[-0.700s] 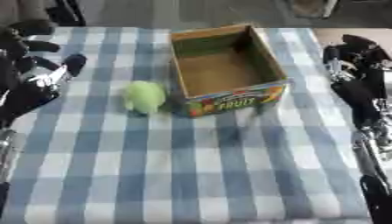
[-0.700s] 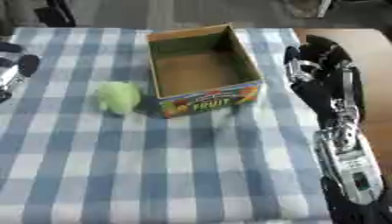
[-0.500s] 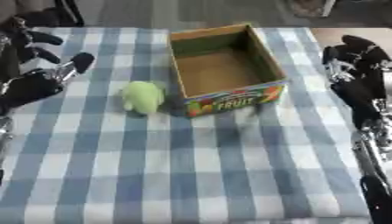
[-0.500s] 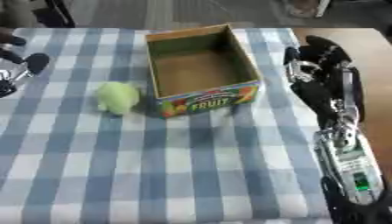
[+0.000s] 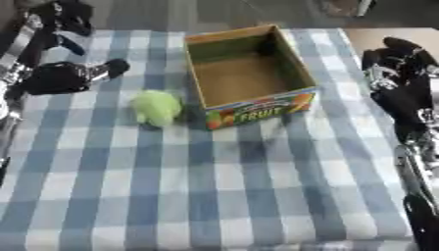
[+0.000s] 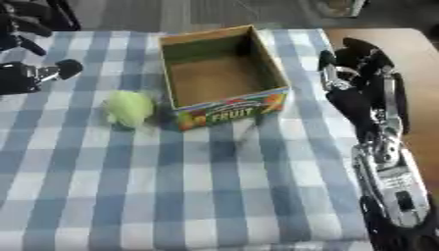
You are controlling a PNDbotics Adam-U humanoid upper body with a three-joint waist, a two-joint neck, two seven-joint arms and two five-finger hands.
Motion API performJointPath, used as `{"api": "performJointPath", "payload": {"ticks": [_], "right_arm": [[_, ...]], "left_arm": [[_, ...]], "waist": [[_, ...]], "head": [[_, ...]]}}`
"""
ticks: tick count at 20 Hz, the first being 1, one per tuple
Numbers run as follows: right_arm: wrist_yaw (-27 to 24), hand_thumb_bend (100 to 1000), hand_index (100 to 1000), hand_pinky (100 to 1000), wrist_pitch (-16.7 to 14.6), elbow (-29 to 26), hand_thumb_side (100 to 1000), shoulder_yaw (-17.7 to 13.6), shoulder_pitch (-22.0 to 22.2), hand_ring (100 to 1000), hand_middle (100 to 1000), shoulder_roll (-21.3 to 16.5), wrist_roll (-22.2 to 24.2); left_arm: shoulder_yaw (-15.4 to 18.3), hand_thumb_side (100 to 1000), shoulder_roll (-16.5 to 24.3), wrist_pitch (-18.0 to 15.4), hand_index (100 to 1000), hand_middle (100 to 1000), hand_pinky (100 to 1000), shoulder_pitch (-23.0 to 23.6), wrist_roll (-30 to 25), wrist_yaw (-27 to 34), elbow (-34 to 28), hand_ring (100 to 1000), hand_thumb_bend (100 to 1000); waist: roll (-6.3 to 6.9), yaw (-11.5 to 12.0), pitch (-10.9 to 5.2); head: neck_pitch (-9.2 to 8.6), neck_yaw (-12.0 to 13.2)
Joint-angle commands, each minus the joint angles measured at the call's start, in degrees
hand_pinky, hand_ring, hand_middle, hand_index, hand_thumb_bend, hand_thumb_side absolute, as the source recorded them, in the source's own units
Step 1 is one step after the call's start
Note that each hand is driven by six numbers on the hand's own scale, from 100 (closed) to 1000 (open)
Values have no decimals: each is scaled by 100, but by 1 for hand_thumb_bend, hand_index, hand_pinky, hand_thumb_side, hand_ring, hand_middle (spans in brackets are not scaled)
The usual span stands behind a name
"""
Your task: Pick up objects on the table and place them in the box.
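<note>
A pale green, lumpy fruit lies just left of the box. Left hand, fingers spread, hovers left of the box; right hand, fingers relaxed, right of it.

Our left hand is mostly black, with fat rounded black fingers and a shiny silver bit near the thumb. Our right hand is black too. Its arm is silver and grey, with small dark marks and a black patch on the long shiny part.
</note>
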Motion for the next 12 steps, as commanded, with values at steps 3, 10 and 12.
{"api": "performJointPath", "payload": {"ticks": [3,10,12], "right_arm": [[-9,294,761,629,-18,-102,254,27,-34,694,629,-56,59],[-23,291,761,629,-16,-97,253,62,-32,693,627,-51,113],[-27,291,761,629,-15,-98,253,71,-34,692,627,-52,125]], "left_arm": [[-212,251,17,78,824,772,637,-585,-372,-577,727,743,781],[-338,216,-424,-144,833,778,656,-1242,-481,-1309,2118,749,808],[-336,212,-560,-239,834,780,660,-1371,-522,-1466,2498,750,814]], "waist": [[7,-47,-92],[-19,-187,-109],[-27,-226,-108]], "head": [[36,57],[36,135],[36,154]]}}
